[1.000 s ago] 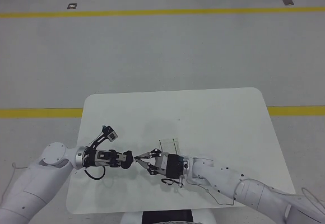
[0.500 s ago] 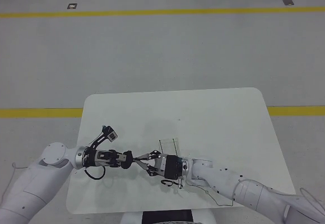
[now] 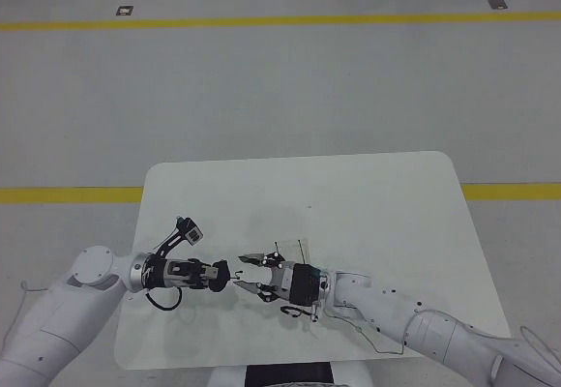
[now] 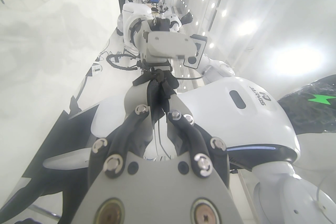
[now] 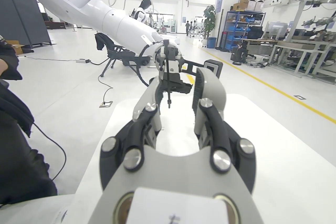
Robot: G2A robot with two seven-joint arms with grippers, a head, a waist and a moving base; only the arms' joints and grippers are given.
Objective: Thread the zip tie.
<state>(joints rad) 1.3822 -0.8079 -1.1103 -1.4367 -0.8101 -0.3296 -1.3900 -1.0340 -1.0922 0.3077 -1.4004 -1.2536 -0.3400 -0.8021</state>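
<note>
Left tool (image 3: 224, 278) clamped on zip tie (image 5: 169, 101), above worktop (image 3: 377, 193) left of centre. Right tool (image 3: 246, 273) spread open, just beside. Best: centre hanging tie end inside right jaws, close gently, left holding steady.

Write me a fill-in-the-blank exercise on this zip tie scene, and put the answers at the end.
1. The left gripper is shut on the ____.
2. The right gripper has its jaws ____.
3. Both grippers are above the white ____.
4. The floor stripes beyond it are ____.

Missing words: zip tie; open; table; yellow.
</note>
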